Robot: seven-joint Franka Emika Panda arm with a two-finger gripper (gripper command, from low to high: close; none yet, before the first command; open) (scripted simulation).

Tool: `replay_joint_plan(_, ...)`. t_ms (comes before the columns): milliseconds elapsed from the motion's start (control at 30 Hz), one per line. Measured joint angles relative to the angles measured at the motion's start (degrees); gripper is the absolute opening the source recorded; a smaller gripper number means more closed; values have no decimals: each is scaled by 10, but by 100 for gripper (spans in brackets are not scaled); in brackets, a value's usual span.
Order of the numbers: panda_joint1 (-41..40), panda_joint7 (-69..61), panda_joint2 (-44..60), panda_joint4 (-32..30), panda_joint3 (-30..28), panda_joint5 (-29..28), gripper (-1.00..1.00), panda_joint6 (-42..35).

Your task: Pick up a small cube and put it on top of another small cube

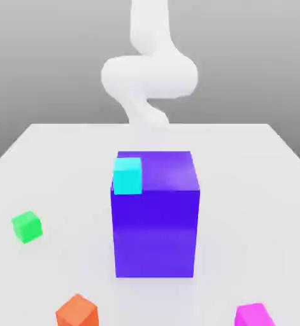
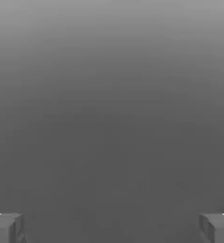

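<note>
Small magenta cube [image 1: 253, 315] sits on the white table [image 1: 254, 184], at the near edge toward the exterior view's right, well apart from the other items. Orange cube [image 1: 77, 311] is at the near edge toward the exterior view's left; green cube [image 1: 27, 226] lies farther back on the same side. Large blue-violet block [image 1: 155, 223] stands upright at table center, w/ a cyan cube [image 1: 127, 175] on its top face at the corner toward the exterior view's left, approx. flush w/ the front edge. White arm [image 1: 149, 73] rises behind the block. Hand view: gripper [image 2: 112, 228] fingers [image 2: 6, 227] are spread wide apart, nothing between them, against a plain grey backdrop.
</note>
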Motion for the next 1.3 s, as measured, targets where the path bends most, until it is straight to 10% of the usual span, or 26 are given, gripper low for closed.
replay_joint_plan(1133,77,168,705,39,93,-130,0,234)
replay_joint_plan(1167,80,172,717,42,88,-135,-100,242)
replay_joint_plan(1300,80,172,717,42,88,-135,-100,243)
